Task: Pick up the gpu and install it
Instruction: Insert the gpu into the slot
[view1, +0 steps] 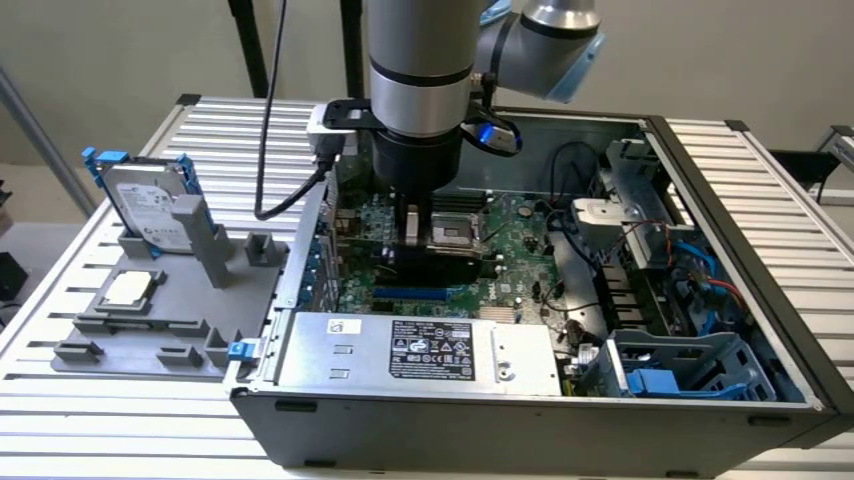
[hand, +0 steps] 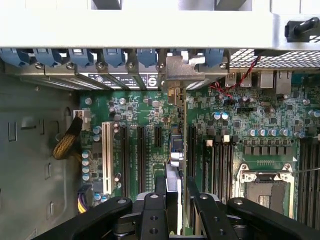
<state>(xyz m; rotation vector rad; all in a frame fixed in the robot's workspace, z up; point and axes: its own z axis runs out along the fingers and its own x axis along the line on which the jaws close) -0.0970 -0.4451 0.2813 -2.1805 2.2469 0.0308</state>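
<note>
Seen edge-on in the wrist view, the gpu (hand: 175, 150) is a thin card standing upright over the green motherboard (hand: 150, 110), between the long black expansion slots. Its silver end bracket (hand: 178, 75) lies against the case's rear wall, in line with the row of blue slot latches. My gripper (hand: 175, 192) is shut on the card, one black finger (hand: 159, 186) on each side. In the exterior view the gripper (view1: 424, 228) reaches down into the open computer case (view1: 747, 260), with the gpu (view1: 434, 265) showing as a dark plate beneath it. Whether the card sits fully in its slot is hidden.
The CPU socket (hand: 265, 190) and memory slots lie close beside the card. The power supply (view1: 414, 350) fills the case's near side, with cables and a drive cage (view1: 694, 365) at the exterior view's right. A grey fixture (view1: 147, 330) outside holds a blue-framed hard drive (view1: 147, 205).
</note>
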